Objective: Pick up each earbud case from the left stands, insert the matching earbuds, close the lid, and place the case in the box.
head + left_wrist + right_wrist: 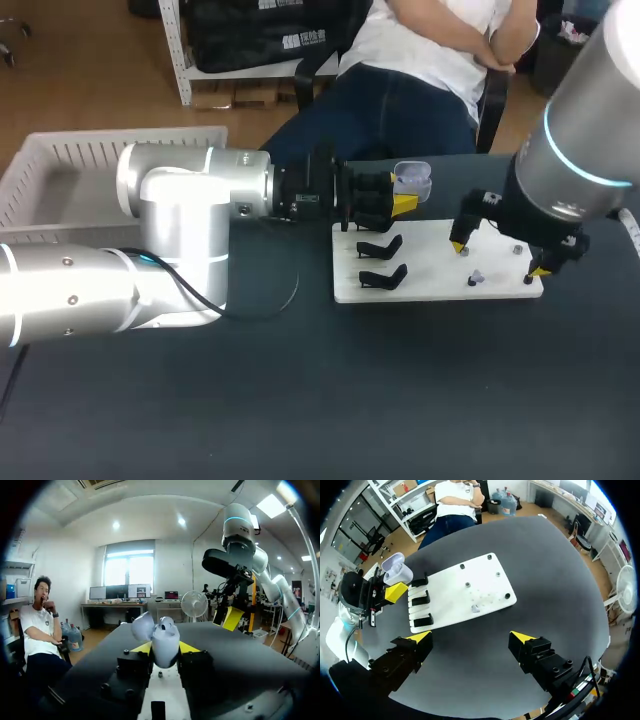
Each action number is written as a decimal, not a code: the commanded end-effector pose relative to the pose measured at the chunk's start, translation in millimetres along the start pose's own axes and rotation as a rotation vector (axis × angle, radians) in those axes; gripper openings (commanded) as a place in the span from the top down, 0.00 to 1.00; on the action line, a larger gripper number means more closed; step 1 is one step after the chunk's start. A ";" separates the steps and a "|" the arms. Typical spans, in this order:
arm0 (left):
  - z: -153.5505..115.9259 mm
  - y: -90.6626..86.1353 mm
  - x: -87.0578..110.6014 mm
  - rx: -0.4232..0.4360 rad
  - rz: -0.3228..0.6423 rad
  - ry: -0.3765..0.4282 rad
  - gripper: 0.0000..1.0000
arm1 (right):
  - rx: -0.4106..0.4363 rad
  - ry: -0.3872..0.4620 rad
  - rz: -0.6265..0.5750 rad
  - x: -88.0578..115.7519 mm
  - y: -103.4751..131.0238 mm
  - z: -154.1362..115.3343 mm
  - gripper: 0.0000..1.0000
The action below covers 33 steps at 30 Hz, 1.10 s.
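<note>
Left gripper [165, 649]: pinching the earbud case [412, 180]; one yellow-tipped finger presses each side of the body.
Earbud case: pale and translucent, held upright in the left wrist view with its lid hinged open and leaning to one side.
Case location: at the far end of the white board [440, 262], just past the row of black stands [420, 599]. Whether it touches a stand cannot be told.
Black stands: three in a line along the board's left edge in the right wrist view. The two nearer ones carry nothing.
Right gripper [471, 638]: fingers spread wide with nothing between them, hanging above the right half of the board.
Right fingertips [460, 245]: in the head view, one yellow tip is over the board's middle and the other is near its right edge.
Earbud [476, 277]: a small pale piece lying on the board between the two right fingertips and touched by neither.
Pegs [517, 249]: small dark studs scattered over the right half of the board.
Box [110, 150]: a white slatted basket at the table's far left, behind the left arm and well apart from the board.
Table [400, 400]: a dark surface carrying the board.
</note>
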State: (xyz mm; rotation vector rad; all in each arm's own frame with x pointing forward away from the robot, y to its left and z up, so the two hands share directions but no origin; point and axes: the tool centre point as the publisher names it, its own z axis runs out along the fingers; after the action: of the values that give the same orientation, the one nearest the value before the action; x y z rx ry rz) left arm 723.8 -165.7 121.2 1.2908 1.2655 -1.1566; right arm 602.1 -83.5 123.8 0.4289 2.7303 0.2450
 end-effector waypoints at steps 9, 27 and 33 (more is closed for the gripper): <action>0.6 -0.1 0.9 -0.003 0.003 -0.004 1.00 | -0.050 -0.002 0.004 4.8 -0.3 34.1 0.00; 0.6 -0.1 0.9 -0.003 0.003 -0.004 1.00 | -0.086 0.058 -0.001 -3.4 -5.4 78.1 0.27; 0.6 -0.1 0.9 -0.003 0.003 -0.004 1.00 | -0.096 0.079 -0.006 -3.0 -6.3 93.2 0.35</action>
State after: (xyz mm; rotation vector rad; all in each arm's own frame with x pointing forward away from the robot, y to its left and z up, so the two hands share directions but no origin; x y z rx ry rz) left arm 723.8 -165.7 121.2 1.2908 1.2656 -1.1566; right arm 632.8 -81.2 46.0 0.3937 2.7825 0.3890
